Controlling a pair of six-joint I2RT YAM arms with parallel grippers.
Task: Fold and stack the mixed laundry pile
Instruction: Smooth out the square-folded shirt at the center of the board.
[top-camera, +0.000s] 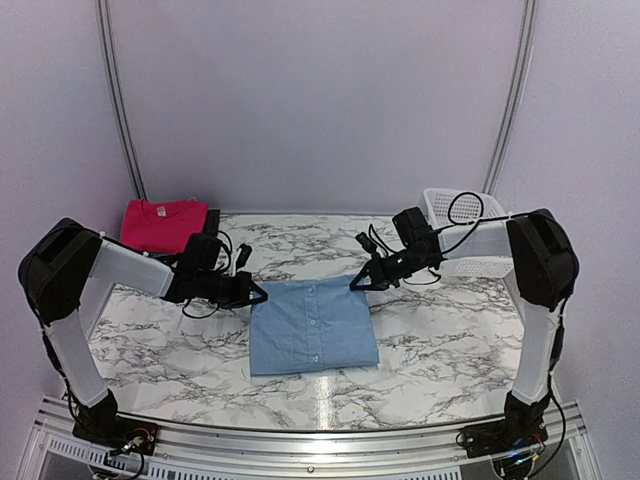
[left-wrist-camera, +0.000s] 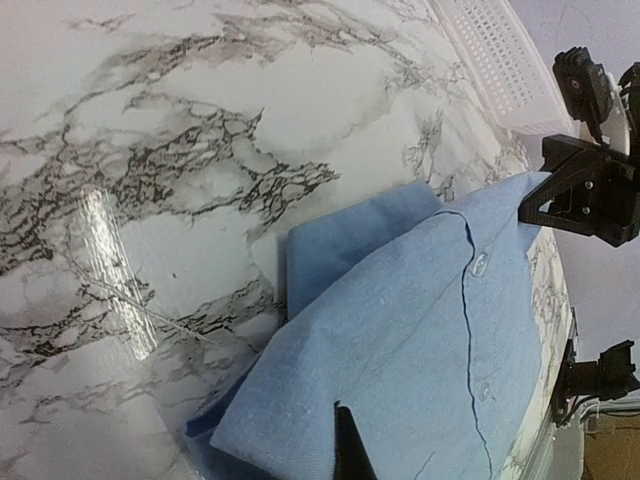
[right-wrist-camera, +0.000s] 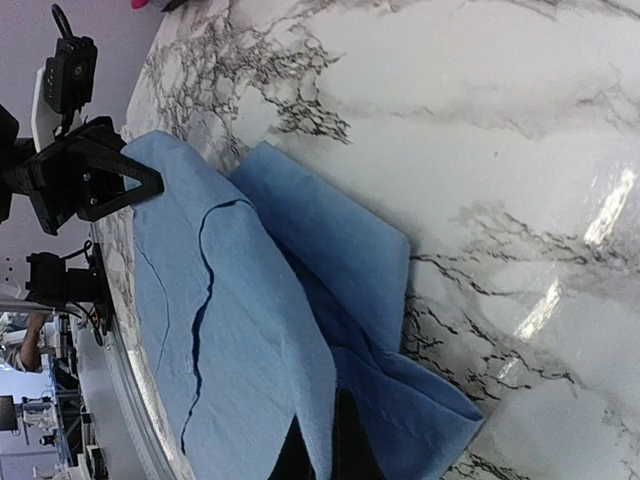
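The light blue collared shirt is folded at the table's middle, its far edge held up off the table, its button placket showing. My left gripper is shut on its far left corner; in the left wrist view one black finger sits on the cloth. My right gripper is shut on the far right corner; in the right wrist view a cloth edge runs between the fingers. The pink-red T-shirt lies folded at the back left. No denim or dark garment is clearly in view.
A white slatted plastic basket stands at the back right, behind the right arm, and shows in the left wrist view. The marble table ends at a metal rail along the near edge.
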